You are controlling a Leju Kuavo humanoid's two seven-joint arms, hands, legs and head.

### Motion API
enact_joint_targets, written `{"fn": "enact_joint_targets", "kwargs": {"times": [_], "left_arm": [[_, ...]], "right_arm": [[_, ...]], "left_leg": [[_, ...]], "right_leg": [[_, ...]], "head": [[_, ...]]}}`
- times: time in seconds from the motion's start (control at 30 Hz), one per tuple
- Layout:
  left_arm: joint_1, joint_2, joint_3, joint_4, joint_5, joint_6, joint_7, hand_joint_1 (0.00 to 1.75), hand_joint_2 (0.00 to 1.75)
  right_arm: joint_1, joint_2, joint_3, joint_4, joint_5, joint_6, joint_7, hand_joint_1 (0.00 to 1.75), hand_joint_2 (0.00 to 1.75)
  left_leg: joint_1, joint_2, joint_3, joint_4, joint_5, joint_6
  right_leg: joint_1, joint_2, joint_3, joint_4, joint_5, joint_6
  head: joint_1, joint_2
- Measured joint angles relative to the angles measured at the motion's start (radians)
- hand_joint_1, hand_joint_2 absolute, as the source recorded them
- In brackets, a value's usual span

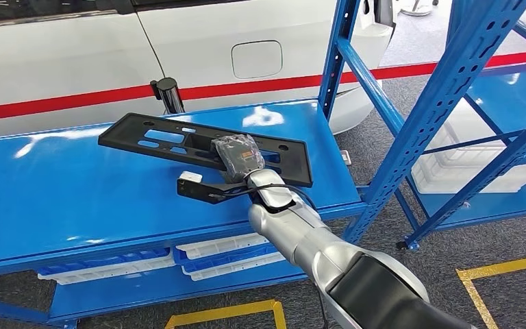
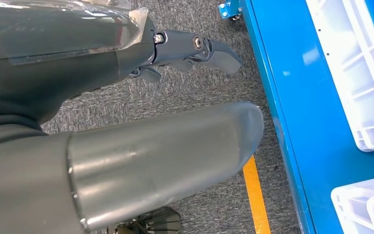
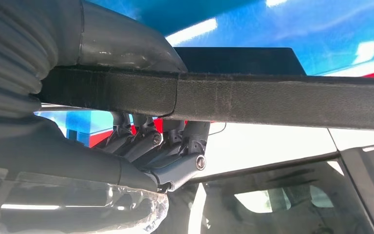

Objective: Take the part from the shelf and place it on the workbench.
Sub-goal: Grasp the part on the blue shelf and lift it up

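Note:
The part (image 1: 157,133) is a long flat black plate with several cutouts, lying slantwise over the glossy blue table top (image 1: 75,185). My right hand (image 1: 240,156) grips its near long edge towards the right end. In the right wrist view the thumb and fingers (image 3: 160,151) clamp the plate's thick black edge (image 3: 272,100). Whether the plate rests on the blue surface or hangs just above it, I cannot tell. My left hand (image 2: 185,53) hangs over grey carpet beside the blue frame, fingers apart and holding nothing.
A white car with a red stripe (image 1: 260,62) stands close behind the table, and a black post (image 1: 170,94) rises at the far edge. Blue rack uprights (image 1: 452,103) stand to the right. White bins (image 1: 226,253) sit on the lower shelf. Yellow tape (image 1: 500,267) marks the floor.

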Motion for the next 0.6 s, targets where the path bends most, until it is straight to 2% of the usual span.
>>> {"fn": "enact_joint_targets", "kwargs": {"times": [0.6], "left_arm": [[0.001, -0.003, 0.017, 0.000, -0.015, -0.010, -0.014, 0.00, 0.00]], "right_arm": [[0.027, -0.044, -0.111, -0.166, -0.057, -0.034, -0.052, 1.75, 1.75]], "left_leg": [[0.000, 0.000, -0.001, 0.000, 0.000, 0.000]], "right_leg": [[0.000, 0.000, -0.002, 0.000, 0.000, 0.000]], "head": [[0.000, 0.000]]}}
